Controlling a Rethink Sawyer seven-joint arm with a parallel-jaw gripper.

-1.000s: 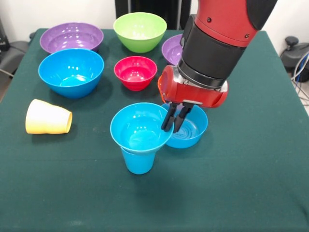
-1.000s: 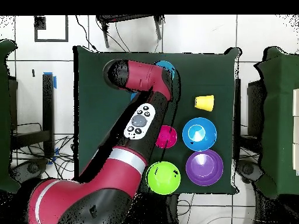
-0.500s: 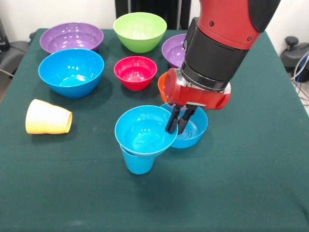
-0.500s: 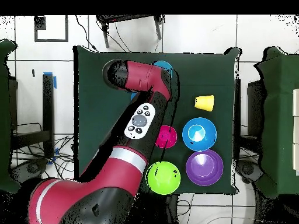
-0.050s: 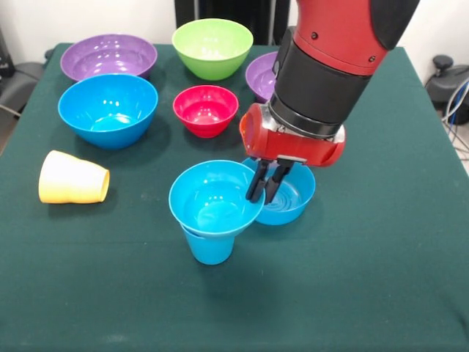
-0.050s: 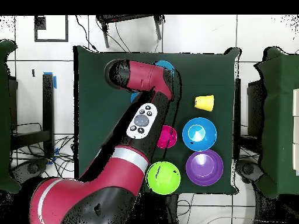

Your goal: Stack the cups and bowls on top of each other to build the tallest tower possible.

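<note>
Blue bowl [image 5: 212,198] sits nested in the mouth of a sky-blue cup [image 5: 209,246] near the middle of the green table [image 5: 381,257], the gripper [image 5: 264,192] pinching its right rim with narrowed fingers. Another blue bowl [image 5: 289,198] rests just behind; a yellow cup [image 5: 72,178] lies tipped at left.

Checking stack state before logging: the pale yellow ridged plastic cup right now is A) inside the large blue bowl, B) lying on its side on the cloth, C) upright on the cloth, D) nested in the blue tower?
B: the pale yellow ridged plastic cup lies on its side on the green table cloth, well apart from the tower and the large blue bowl.
</note>
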